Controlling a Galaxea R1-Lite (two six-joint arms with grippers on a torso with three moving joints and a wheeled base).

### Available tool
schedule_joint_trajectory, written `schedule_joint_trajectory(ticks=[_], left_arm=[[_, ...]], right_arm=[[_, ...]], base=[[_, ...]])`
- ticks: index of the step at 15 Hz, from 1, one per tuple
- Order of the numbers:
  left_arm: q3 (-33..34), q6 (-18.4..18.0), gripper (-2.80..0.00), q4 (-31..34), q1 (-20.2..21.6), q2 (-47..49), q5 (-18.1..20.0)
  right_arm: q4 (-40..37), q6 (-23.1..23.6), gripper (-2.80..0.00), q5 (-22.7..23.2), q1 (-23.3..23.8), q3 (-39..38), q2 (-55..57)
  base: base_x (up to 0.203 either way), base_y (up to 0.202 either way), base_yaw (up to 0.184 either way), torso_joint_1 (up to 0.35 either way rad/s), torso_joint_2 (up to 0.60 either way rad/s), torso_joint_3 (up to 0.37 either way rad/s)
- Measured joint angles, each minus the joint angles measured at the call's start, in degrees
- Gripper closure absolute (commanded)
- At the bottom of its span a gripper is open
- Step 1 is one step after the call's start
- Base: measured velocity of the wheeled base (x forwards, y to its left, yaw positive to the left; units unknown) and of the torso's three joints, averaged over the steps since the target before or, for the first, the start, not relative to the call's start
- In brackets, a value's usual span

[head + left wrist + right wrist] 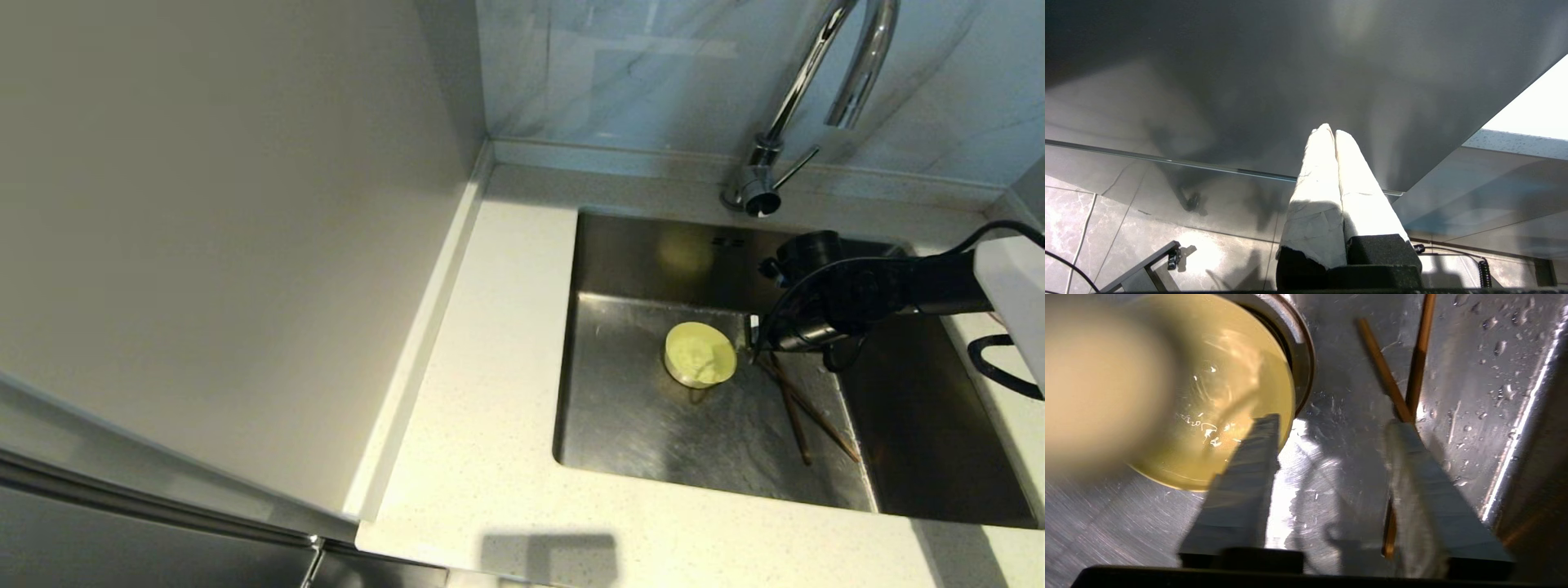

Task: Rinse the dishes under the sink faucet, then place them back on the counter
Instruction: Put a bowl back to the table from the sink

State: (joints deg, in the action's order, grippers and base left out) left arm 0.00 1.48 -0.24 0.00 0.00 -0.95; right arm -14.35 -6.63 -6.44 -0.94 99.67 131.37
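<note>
A small yellow-green bowl [700,353] sits in the steel sink [637,425], over the drain strainer [1303,355]. In the right wrist view the bowl [1220,396] has water glinting inside. Two brown chopsticks [804,412] lie crossed on the sink floor to its right. My right gripper [755,331] hangs low in the basin between the bowl and the chopsticks [1392,388]. It is open [1331,424] with only wet steel between its fingers. The chrome faucet [816,73] stands behind the sink. My left gripper [1329,131] is shut and parked below a grey panel.
The speckled off-white counter [490,367] runs left of and in front of the sink. A grey wall panel [229,229] rises along its left edge. The sink's right wall [1515,428] is close beside my right gripper. A black cable loop [1000,363] hangs from my right arm over the right counter strip.
</note>
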Motion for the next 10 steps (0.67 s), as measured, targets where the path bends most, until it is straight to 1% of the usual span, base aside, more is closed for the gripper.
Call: schedule_joint_trajectory(ticks=[3,7,10], left_arm=[[0.0,0.0,0.0,0.0,0.0,0.0,0.0],[0.0,0.0,0.0,0.0,0.0,0.0,0.0],[0.0,0.0,0.0,0.0,0.0,0.0,0.0]], right_arm=[[0.0,0.0,-2.8,0.2,0.0,0.2,1.4],[0.0,0.0,-2.8,0.1,-0.2,3.1,4.2],[0.0,0.0,-2.8,0.1,-1.4,4.4,5.8]], base=[[0.0,0.0,0.0,0.0,0.0,0.0],[0.0,0.0,0.0,0.0,0.0,0.0],[0.0,0.0,0.0,0.0,0.0,0.0]])
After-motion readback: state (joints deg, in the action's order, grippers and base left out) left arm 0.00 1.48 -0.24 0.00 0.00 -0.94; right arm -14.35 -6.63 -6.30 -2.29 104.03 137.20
